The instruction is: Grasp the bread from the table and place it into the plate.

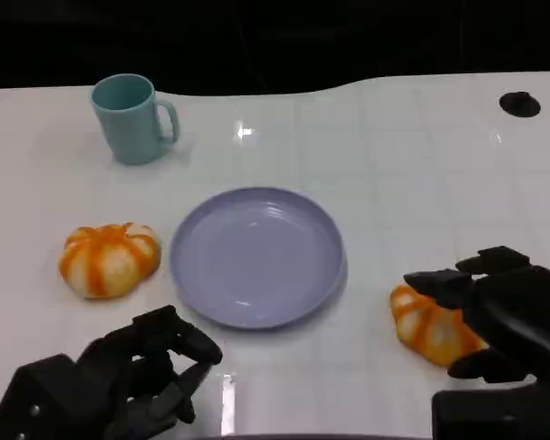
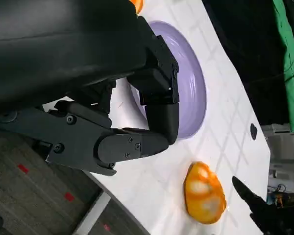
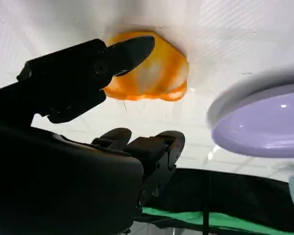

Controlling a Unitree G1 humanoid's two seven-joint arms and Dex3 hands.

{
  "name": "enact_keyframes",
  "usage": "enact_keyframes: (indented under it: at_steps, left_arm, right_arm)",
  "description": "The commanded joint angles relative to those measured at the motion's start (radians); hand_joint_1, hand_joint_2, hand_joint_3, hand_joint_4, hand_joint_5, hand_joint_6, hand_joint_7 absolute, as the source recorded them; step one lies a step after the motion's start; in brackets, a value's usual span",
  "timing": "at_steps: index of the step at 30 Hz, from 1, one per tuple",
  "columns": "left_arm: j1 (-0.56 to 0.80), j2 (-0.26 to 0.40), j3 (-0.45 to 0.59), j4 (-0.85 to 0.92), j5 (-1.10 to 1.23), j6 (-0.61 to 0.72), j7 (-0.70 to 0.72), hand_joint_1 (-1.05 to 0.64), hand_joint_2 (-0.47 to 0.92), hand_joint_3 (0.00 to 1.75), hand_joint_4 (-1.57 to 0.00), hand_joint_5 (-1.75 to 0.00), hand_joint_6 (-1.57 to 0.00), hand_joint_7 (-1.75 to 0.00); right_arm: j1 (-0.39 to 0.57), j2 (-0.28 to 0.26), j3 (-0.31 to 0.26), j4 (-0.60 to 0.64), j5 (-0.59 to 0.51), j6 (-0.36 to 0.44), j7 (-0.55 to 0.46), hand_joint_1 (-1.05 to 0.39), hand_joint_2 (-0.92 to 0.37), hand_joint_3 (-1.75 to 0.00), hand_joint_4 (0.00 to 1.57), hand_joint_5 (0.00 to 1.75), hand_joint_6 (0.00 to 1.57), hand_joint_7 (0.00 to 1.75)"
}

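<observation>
Two orange-and-white bread rolls lie on the white table. The left bread (image 1: 110,259) sits to the left of the lavender plate (image 1: 257,257), which holds nothing. The right bread (image 1: 431,328) (image 3: 154,73) (image 2: 203,193) lies to the plate's right. My right hand (image 1: 500,307) (image 3: 83,117) hovers over it with fingers spread, one finger (image 3: 122,54) reaching across its top; I see no grip on it. My left hand (image 1: 142,376) (image 2: 112,112) hovers near the front edge, fingers curled in and holding nothing.
A teal mug (image 1: 133,117) stands at the back left, well away from the plate (image 2: 196,93) (image 3: 264,122). Black holes (image 1: 520,104) mark the table's far corners. The table's front edge runs along the very bottom of my head view.
</observation>
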Motion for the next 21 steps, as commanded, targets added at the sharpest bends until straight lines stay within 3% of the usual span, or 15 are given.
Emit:
enact_keyframes:
  at_steps: [1, 15, 21]
  left_arm:
    - [0.002, 0.005, 0.001, -0.015, 0.0, 0.001, 0.004, -0.41, 0.92, 0.45, -0.64, -1.75, -0.6, -1.33]
    - [0.006, 0.001, -0.007, -0.027, 0.007, 0.006, 0.008, -0.4, 0.92, 0.46, -0.63, -1.75, -0.6, -1.33]
    - [0.01, 0.003, -0.009, -0.039, 0.012, 0.012, 0.008, -0.4, 0.92, 0.47, -0.62, -1.75, -0.6, -1.33]
  right_arm:
    - [-0.061, -0.001, 0.035, 0.111, -0.008, 0.003, -0.037, -0.54, -0.86, -0.02, 0.12, 0.47, 0.37, 0.0]
    - [-0.183, 0.027, 0.11, 0.383, 0.023, 0.009, -0.101, -0.56, -0.92, -0.05, 0.19, 0.37, 0.4, 0.02]
    - [-0.206, 0.06, 0.094, 0.47, 0.084, -0.067, -0.271, -0.45, -0.92, -0.03, 0.62, 0.24, 0.71, 0.06]
